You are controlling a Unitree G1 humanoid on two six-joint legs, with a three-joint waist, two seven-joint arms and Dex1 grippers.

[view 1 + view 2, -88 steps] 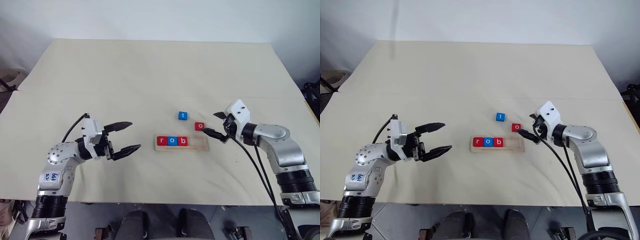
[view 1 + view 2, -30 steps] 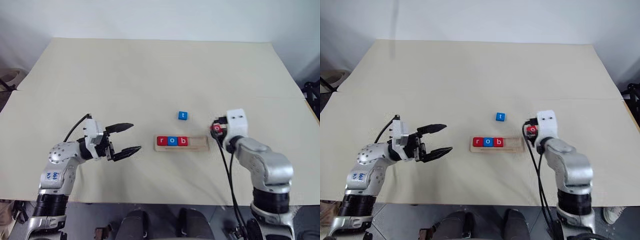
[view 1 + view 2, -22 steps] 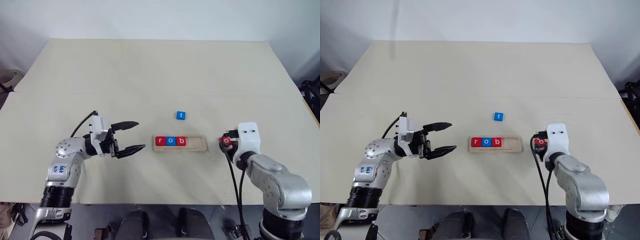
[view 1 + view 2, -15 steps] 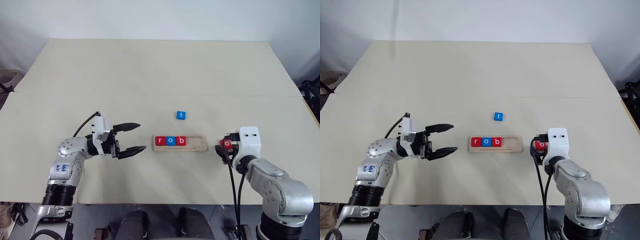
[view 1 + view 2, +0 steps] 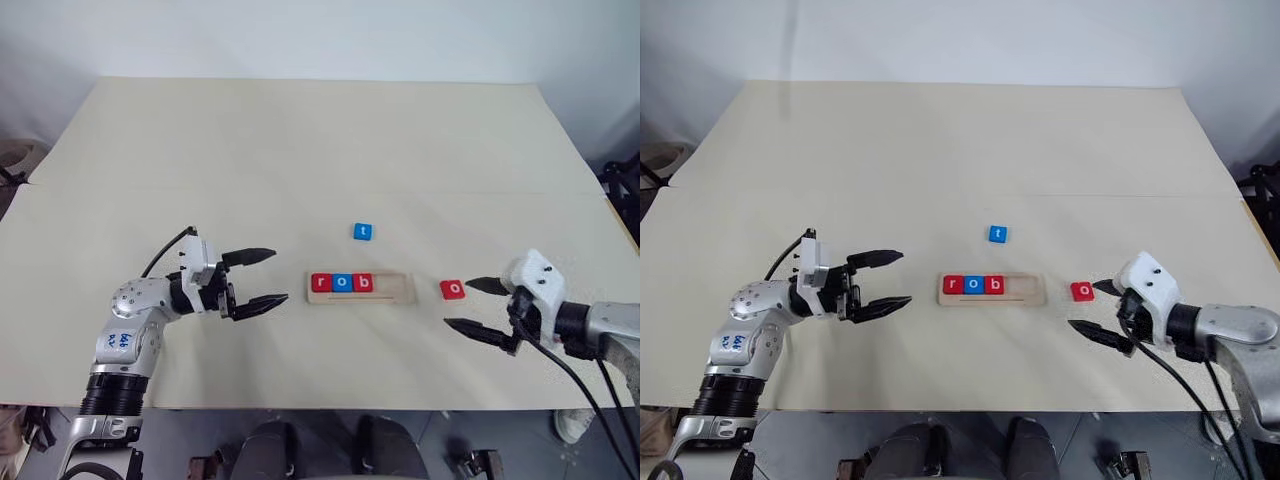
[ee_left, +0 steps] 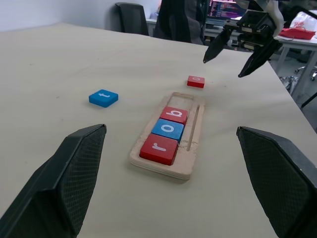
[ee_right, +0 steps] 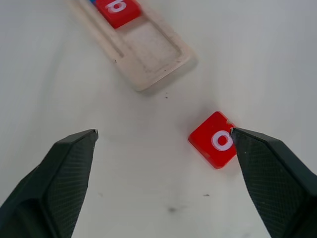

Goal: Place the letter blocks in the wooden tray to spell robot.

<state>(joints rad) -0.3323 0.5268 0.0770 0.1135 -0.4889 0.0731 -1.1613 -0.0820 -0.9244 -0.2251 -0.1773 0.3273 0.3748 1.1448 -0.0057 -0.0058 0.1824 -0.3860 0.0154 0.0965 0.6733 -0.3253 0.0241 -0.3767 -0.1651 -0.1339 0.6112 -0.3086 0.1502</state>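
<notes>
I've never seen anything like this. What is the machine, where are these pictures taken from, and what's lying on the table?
It is a two-armed robot. Two pictures look down from its head; the others come from cameras on each wrist. The left gripper and right gripper are pincers, both with open jaws, holding nothing. On the table a wooden tray holds three letter blocks spelling "rob". A red o block lies loose by the right gripper, and a blue t block sits beyond the tray.
</notes>
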